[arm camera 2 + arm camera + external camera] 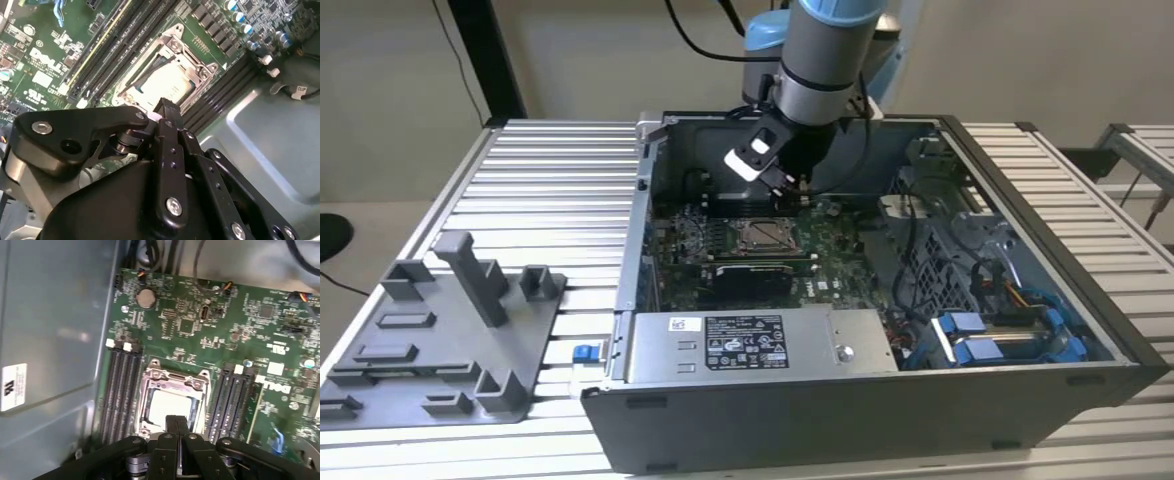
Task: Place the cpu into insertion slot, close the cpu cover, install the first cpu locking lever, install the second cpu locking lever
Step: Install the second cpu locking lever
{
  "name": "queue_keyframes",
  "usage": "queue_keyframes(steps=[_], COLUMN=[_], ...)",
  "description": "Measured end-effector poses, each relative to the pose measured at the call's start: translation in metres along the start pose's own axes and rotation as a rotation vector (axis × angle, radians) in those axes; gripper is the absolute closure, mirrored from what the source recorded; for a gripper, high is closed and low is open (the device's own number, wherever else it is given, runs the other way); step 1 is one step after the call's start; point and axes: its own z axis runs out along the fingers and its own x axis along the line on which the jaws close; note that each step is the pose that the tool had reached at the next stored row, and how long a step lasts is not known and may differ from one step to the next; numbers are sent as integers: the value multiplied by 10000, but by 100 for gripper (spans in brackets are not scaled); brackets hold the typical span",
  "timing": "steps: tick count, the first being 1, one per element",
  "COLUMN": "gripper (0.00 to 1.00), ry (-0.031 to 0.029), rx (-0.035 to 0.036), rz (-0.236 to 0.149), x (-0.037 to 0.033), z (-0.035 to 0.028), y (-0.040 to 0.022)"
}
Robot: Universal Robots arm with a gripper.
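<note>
Tool [176,426] hangs inside the computer case [1067,370], fingers pressed together on nothing, just above the insertion slot [172,402]. The cpu cover [175,378] lies flat around the cpu [172,404], which sits seated beneath the fingertips.

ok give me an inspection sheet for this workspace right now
Surface: ribbed metal table, open computer case on it.
Job's things: chip sits in the socket; cover lies closed over it.
Clutter: grey holder tray on the exterior view's left.
Gripper: gripper shut, above the socket, holding nothing.
Cables: black cables behind the arm; blue connectors in the case.
Surroundings: plain wall.
</note>
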Motion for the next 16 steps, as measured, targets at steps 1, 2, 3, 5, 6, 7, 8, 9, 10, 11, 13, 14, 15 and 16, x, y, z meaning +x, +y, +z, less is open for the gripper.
queue_keyframes(steps=[1, 2, 3, 5, 6, 7, 8, 9, 10, 11, 13, 14, 15, 16], gripper=[100, 100, 100, 100, 100, 100, 100, 100, 100, 100, 100, 100, 100, 100], ry=[-8, -13, -13, -13, -23, -36, -36, -35, -27, -21, -11, -9, -7, -8], rx=[3, 5, 4, 4, 5, 9, 10, 20, 54, 100, 144, 156, 156, 156], rz=[2, 3, 2, 3, 3, 4, 4, 10, 28, 42, 50, 51, 51, 51], x=[-9, -25, -42, -104, -142, -177, -201, -217, -220, -219, -213, -212, -215, -215], z=[1, 0, -2, -9, -12, -14, -16, -19, -19, -22, -45, -61, -68, -71], y=[29, 64, 90, 91, 84, 78, 69, 60, 57, 53, 40, 34, 16, -10])
